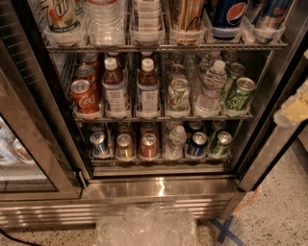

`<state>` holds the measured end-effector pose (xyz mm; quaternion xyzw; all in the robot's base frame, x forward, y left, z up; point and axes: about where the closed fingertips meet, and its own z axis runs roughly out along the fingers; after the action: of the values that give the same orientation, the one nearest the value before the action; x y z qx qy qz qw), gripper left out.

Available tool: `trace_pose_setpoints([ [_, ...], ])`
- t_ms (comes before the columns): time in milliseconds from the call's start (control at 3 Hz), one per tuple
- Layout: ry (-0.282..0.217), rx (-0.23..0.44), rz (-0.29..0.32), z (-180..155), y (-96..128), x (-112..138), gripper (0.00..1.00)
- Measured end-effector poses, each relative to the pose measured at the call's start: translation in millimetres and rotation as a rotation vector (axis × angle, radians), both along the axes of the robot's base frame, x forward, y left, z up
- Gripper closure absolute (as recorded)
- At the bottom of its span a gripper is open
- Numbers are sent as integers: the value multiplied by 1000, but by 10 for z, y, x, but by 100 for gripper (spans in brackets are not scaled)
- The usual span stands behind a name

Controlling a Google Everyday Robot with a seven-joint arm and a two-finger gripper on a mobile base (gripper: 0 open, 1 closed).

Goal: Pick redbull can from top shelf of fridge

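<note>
The fridge (159, 187) stands open in front of me. Its top shelf (163, 47) runs along the top of the view with clear cup-like trays. The redbull can (272, 12), blue and silver with some red, stands in the far-right tray, its top cut off by the frame edge. A wider dark-blue Pepsi can (226, 13) stands just left of it. A pale cream shape at the right edge, level with the middle rack, looks like my gripper (294, 108). It is outside the fridge, below and to the right of the redbull can.
The middle rack holds red Coke cans (84, 93), bottles (147, 89) and green cans (239, 93). The bottom rack holds small short cans (148, 145). The glass door (19, 144) is shut at left. A clear plastic bag (144, 228) and a blue tape cross (224, 230) lie on the floor.
</note>
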<state>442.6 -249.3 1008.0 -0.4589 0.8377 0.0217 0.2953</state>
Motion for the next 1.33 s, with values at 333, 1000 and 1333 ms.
trace_pose_setpoints([
  [333, -90, 170, -84, 240, 37, 118, 0],
  [1000, -206, 371, -129, 499, 197, 376, 0],
  [1333, -210, 381, -128, 527, 221, 375, 0],
])
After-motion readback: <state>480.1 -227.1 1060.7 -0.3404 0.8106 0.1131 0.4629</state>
